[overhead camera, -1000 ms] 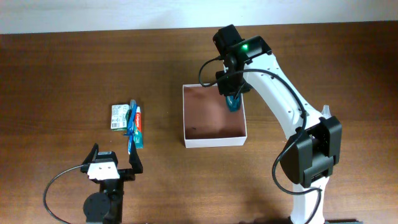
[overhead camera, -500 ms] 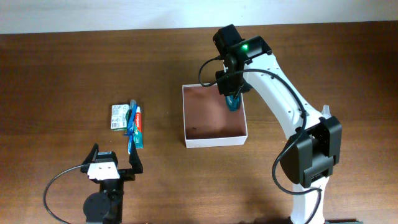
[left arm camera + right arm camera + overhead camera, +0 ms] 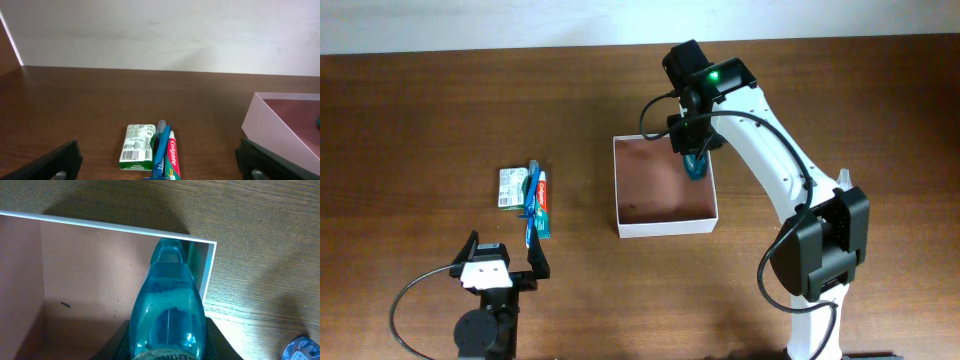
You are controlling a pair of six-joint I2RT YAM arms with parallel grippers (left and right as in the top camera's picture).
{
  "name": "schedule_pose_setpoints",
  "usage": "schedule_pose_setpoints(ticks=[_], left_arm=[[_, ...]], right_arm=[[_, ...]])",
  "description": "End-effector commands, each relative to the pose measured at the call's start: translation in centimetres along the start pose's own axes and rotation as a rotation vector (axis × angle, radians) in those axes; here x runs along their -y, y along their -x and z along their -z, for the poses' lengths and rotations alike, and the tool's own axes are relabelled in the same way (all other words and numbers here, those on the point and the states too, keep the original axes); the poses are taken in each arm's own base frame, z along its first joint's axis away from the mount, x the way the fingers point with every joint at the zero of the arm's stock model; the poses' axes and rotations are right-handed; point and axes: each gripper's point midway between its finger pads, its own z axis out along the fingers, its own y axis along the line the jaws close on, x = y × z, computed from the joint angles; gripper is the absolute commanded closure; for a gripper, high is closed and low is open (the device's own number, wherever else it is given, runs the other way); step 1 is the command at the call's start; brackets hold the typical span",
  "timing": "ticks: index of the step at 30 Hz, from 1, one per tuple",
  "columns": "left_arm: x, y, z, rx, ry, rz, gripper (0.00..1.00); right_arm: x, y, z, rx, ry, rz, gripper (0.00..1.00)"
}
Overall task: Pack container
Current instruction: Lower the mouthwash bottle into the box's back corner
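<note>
Container (image 3: pixel 650 185) seen whole only from overhead, right wrist view and overhead both showing a translucent teal bottle (image 3: pixel 169 305) clamped in the right gripper (image 3: pixel 692 160) at the container's far right corner, left gripper (image 3: pixel 503 262) spread wide well left of the container, packet (image 3: pixel 137 147), toothbrush (image 3: pixel 161 145) and toothpaste (image 3: pixel 171 157) lying left of the container.

- The left end effector (image 3: pixel 505 248) is held with its fingers spread wide apart, and nothing is gripped between them.
- The left arm (image 3: pixel 485 328) is folded low, directly behind its end effector.
- The right arm (image 3: pixel 775 160) is stretched far out from its base and bent at the elbow.
- The right end effector (image 3: pixel 692 155) is pointed downward, and a blue bottle (image 3: pixel 169 310) is clamped between its fingers, its length extending beyond them.
</note>
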Motion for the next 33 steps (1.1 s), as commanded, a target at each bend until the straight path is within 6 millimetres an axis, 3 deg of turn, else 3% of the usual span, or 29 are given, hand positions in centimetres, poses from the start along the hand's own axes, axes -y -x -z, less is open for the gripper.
schedule_pose_setpoints(ticks=[1,5,33], left_arm=[[-0.25,-0.1,-0.01,0.004,0.013,0.007,0.0],[-0.25,-0.09,-0.01,0.005,0.013,0.007,0.0],[-0.25,-0.09,-0.01,0.005,0.013,0.007,0.0]], right_arm=[[0.2,-0.26,-0.7,-0.013,-0.031,-0.005,0.71],[0.28,-0.46,-1.49,-0.031,-0.039,-0.003,0.71],[0.56,0.5,-1.54,0.007,-0.046,-0.01,0.71]])
